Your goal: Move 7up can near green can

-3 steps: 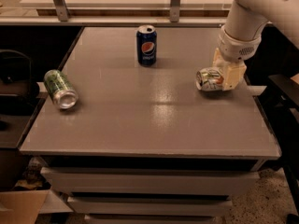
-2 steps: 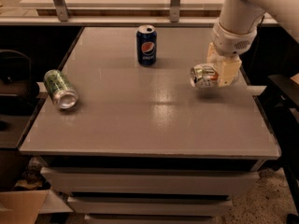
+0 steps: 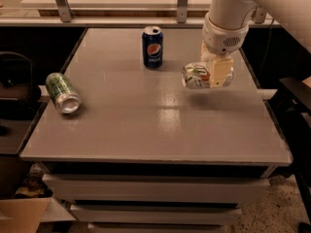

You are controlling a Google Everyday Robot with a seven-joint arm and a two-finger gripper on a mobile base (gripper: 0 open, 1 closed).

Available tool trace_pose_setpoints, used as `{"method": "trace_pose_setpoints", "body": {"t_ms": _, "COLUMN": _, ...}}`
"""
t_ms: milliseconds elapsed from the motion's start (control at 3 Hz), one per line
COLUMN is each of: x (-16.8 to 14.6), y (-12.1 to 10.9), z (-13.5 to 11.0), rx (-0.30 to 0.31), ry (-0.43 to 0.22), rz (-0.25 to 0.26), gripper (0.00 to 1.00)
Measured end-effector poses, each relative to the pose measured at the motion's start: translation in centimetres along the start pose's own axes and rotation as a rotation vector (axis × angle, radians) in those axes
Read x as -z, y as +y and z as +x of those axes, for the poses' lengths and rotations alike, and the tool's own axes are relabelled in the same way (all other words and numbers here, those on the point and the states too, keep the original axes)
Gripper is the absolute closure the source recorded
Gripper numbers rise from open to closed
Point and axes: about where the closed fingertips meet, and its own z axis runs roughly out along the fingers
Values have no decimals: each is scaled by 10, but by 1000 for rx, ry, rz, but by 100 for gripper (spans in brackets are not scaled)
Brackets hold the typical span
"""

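Grey table [image 3: 146,125] — green can [image 3: 62,92] on side, left; Pepsi can [image 3: 152,47] upright, back. Gripper [image 3: 217,75] above right, clasping 7up can [image 3: 195,75].

Raised front view, angled down onto table [image 3: 146,130], hand [image 3: 215,74] upper right.

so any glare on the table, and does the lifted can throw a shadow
camera view: a pale sheen on the table near the 7up can; the pincer, at picture right, holds that can clear of the top, with a soft shadow just underneath.
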Motion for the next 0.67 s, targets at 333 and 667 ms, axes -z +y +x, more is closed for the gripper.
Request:
{"method": "trace_pose_setpoints", "body": {"t_ms": 333, "x": 0, "y": 0, "z": 0, "rx": 0, "ry": 0, "rz": 0, "gripper": 100}}
{"method": "trace_pose_setpoints", "body": {"t_ms": 667, "x": 2, "y": -1, "z": -10, "rx": 61, "ry": -4, "rz": 28, "gripper": 100}}
